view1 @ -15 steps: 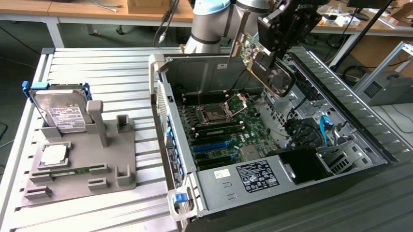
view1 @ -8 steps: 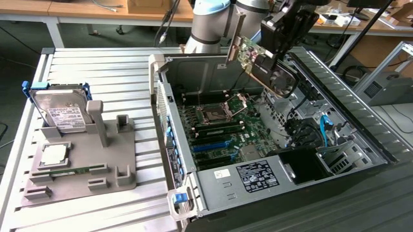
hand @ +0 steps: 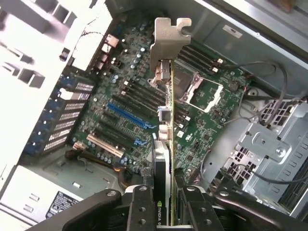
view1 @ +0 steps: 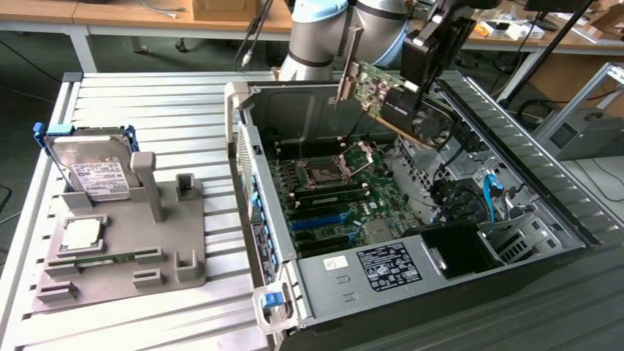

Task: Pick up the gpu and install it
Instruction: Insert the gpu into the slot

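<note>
The gpu [view1: 385,99], a green card with a black fan shroud and a silver bracket, hangs in the air above the far end of the open computer case [view1: 390,219]. My gripper [view1: 421,62] is shut on its upper edge. In the wrist view the gpu [hand: 166,120] shows edge-on, its silver bracket pointing away from the camera. The black fingers [hand: 142,207] clamp it from both sides. Below the card lies the green motherboard [hand: 144,106] with its blue and black expansion slots [hand: 126,115]. The card is well above the board and touches nothing.
A grey holder [view1: 127,248] on the slatted table at the exterior view's left carries a silver hard drive [view1: 93,172], a CPU and a slim memory stick. Inside the case are the CPU socket [view1: 322,172], the power supply [view1: 390,267] and drive cages with cables [view1: 487,197].
</note>
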Robot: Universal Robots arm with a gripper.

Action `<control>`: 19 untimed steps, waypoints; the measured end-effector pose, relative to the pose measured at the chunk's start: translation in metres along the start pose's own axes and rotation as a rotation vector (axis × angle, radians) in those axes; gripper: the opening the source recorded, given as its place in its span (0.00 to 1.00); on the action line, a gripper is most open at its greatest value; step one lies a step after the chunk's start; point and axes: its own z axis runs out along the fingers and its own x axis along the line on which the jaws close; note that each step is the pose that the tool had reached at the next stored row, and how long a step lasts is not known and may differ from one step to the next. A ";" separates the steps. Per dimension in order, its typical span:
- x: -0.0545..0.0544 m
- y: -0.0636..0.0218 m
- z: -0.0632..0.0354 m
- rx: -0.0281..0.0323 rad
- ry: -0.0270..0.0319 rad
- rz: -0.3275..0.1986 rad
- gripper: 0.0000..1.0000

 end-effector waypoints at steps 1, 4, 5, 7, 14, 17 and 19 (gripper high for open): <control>0.000 0.0000 0.0002 0.0034 0.0022 -0.016 0.27; 0.000 0.0000 0.0008 0.0153 0.0098 -0.067 0.27; 0.000 0.0000 0.0010 0.0189 0.0122 -0.083 0.27; 0.000 0.0000 0.0013 0.0271 0.0181 -0.117 0.27; 0.000 0.0001 0.0027 0.0540 0.0383 -0.232 0.27; 0.000 0.0005 0.0033 0.0650 0.0440 -0.283 0.27; -0.001 0.0012 0.0032 0.0670 0.0455 -0.286 0.27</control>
